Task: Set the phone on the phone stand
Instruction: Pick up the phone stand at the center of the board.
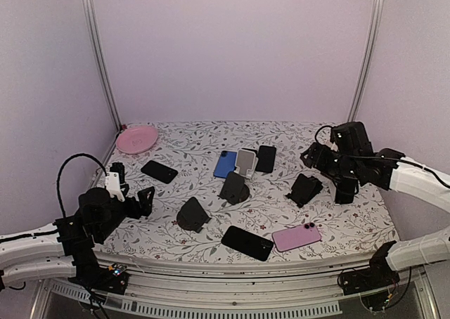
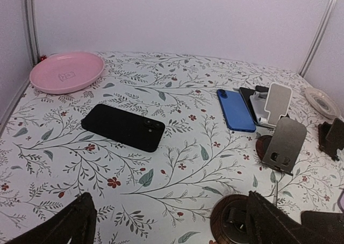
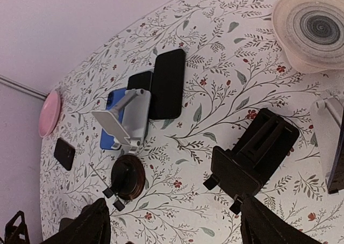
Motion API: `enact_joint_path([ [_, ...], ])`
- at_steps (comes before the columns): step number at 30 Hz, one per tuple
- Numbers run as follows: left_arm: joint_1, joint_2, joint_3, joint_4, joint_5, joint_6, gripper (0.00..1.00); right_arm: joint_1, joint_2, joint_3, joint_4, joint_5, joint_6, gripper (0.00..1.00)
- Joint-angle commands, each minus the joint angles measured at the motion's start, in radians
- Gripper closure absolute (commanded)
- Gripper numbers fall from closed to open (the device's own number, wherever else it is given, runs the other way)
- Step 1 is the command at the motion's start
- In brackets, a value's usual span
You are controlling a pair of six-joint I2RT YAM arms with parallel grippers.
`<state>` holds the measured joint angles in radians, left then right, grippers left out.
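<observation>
- Phone: there are several on the table [image 1: 351, 224], most lying flat, and one black phone already rests on a white stand at the far right.
- The black phone [image 2: 123, 127] lies straight ahead of the left pincer [image 2: 172, 230] and well apart from it. Nothing stands between them, so I judge this one the easiest for that arm to reach.
- The left pincer is released. Its fingers [image 2: 70, 222] stand wide apart at the lower edge of the wrist view, with nothing between them.
- The right pincer [image 3: 177, 233] is released too and grasps nothing. It hangs over the table with the black stand [image 3: 252, 158] near it, a little ahead.
- The blue phone [image 1: 225, 164] lies just beside the white stand [image 1: 246, 161], and a second black phone [image 1: 266, 159] lies on the other side of that stand. I think this crowding leaves little room for fingers there.
- The pink phone [image 1: 296, 237] lies camera side up near the front edge of the table, between the two arms and apart from both pincers.
- Because most of the phones lie flat, a grasp will probably need the fingers to come down over the long edges.
</observation>
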<state>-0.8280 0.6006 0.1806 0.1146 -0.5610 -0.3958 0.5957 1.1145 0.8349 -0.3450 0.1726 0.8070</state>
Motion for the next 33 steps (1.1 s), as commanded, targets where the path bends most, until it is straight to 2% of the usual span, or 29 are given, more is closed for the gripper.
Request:
enact_joint_path([
  [1,0.016,0.001,0.013,0.022,0.005,0.007,0.03,0.069,0.19,0.139,-0.21,0.19,0.101,0.12],
  [3,0.016,-0.001,0.013,0.021,0.004,0.006,0.03,0.093,0.274,0.184,-0.255,0.239,0.149,0.07],
  [9,0.016,-0.018,0.007,0.019,0.005,0.006,0.03,0.102,0.438,0.252,-0.327,0.322,0.306,0.01],
  [11,0.016,-0.02,0.007,0.019,0.006,0.006,0.03,0.101,0.475,0.266,-0.347,0.343,0.378,0.01],
  [18,0.017,-0.022,0.008,0.017,0.006,0.007,0.03,0.092,0.609,0.366,-0.395,0.369,0.476,0.01],
  [27,0.017,-0.013,0.01,0.019,0.007,0.007,0.03,0.037,0.658,0.366,-0.391,0.357,0.5,0.01],
  [33,0.017,-0.006,0.01,0.021,0.007,0.006,0.03,0.026,0.701,0.366,-0.348,0.331,0.448,0.01],
])
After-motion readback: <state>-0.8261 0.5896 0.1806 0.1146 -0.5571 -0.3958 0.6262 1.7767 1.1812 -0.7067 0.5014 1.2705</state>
